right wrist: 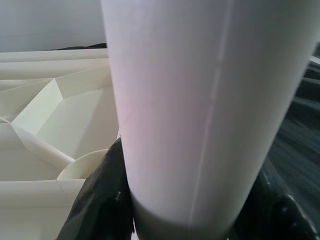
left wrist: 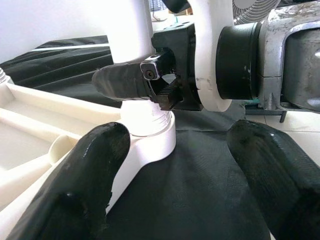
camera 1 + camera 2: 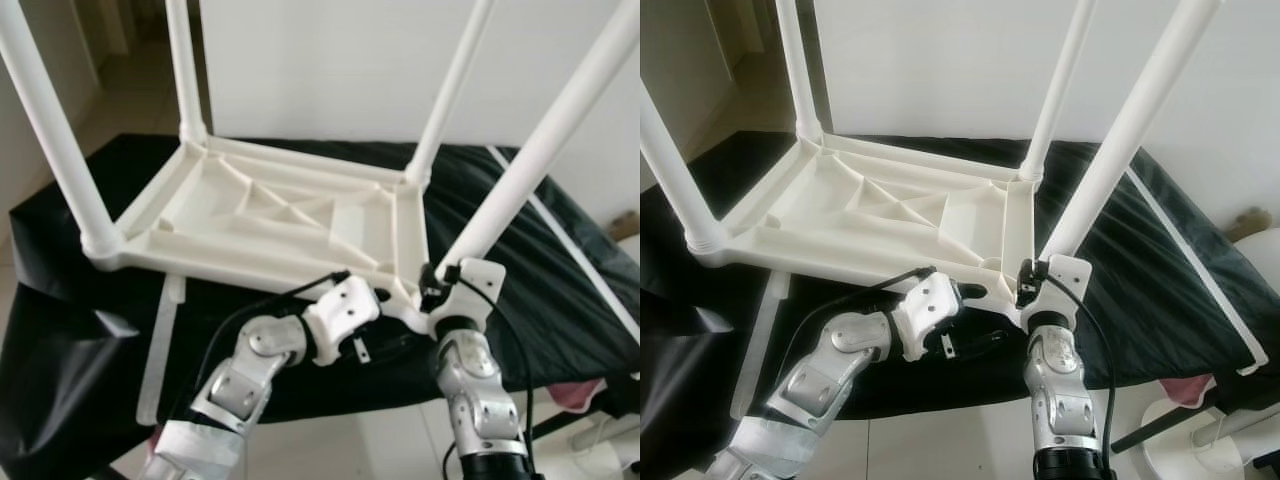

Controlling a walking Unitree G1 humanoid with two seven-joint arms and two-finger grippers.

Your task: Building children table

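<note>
A white plastic children's table (image 3: 270,215) lies upside down on a black cloth, its four legs pointing up. My right gripper (image 3: 440,282) is shut on the near right leg (image 3: 540,150) just above its socket at the table's near right corner. In the right wrist view that leg (image 1: 200,100) sits between the two black fingers (image 1: 100,200). My left gripper (image 3: 388,318) is open, low at the same corner, just under the table's near edge. In the left wrist view its fingers (image 2: 95,165) stand wide apart before the leg's socket (image 2: 150,140), with nothing held.
The black cloth (image 3: 560,290) covers a low surface that ends close in front of me. A white strip (image 3: 160,350) lies under the table's left side and another (image 3: 570,250) along the right. A white fan (image 3: 1200,440) stands on the floor at lower right.
</note>
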